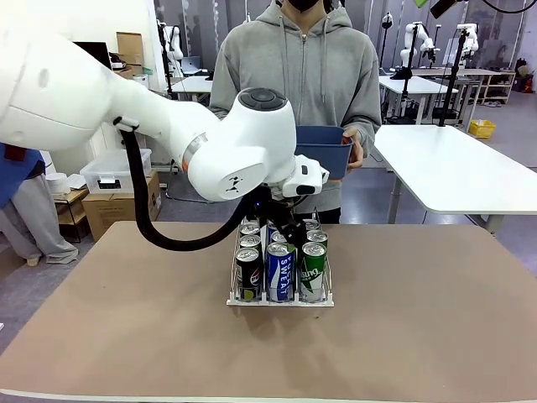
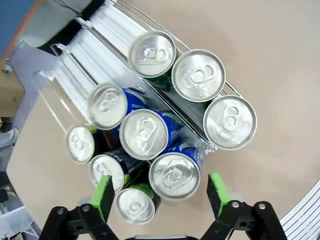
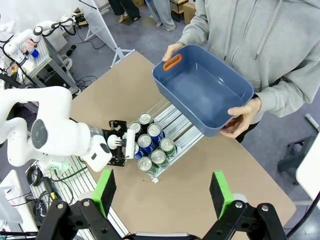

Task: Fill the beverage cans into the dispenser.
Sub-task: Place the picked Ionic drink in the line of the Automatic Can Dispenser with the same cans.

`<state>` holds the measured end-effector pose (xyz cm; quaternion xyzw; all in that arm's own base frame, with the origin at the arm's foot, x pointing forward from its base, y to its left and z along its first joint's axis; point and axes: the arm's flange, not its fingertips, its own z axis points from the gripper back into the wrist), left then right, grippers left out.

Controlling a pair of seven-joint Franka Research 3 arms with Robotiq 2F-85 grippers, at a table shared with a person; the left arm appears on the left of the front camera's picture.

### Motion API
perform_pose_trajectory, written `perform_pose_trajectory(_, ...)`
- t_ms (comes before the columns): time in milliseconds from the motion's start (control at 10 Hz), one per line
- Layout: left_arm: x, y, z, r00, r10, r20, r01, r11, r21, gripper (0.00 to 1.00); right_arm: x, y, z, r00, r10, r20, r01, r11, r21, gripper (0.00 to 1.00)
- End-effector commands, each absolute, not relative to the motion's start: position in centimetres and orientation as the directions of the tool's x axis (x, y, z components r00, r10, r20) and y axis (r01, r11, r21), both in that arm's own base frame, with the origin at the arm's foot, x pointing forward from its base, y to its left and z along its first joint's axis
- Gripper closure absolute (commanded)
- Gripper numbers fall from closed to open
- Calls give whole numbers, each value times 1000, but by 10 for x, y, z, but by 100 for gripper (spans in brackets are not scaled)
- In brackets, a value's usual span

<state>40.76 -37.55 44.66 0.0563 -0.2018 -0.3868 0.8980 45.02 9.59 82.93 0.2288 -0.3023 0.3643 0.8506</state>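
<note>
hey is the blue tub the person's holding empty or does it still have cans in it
Empty. In the right wrist view the blue tub, held in the person's hands, shows only its bare inside, no cans.

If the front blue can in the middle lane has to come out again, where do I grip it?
Judging by its pose, take the front blue can by its upper body just under the rim, coming straight down from above. It stands upright with cans close on both sides in the dispenser, so side access looks blocked.

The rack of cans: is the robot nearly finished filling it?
Looks close. The rack already holds cans in all three lanes, nine by the wrist view. The left gripper hangs open above the front ones, holding nothing. The tub in the person's hands looks empty, so probably little is left.
</note>
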Motion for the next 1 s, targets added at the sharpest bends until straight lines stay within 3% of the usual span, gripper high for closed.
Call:
perform_pose_trajectory(0, 384, -373, 447, 606, -714, 350, 640, 700, 317, 0, 447, 95, 828, 559, 473, 681, -756, 629, 184, 0)
perform_pose_trajectory(100, 408, -375, 447, 619, -717, 319, 672, 694, 257, 0, 447, 95, 828, 559, 473, 681, -756, 629, 184, 0)
perform_pose_trajectory(900, 408, -375, 447, 619, -717, 319, 672, 694, 257, 0, 447, 95, 828, 559, 473, 681, -756, 629, 184, 0)
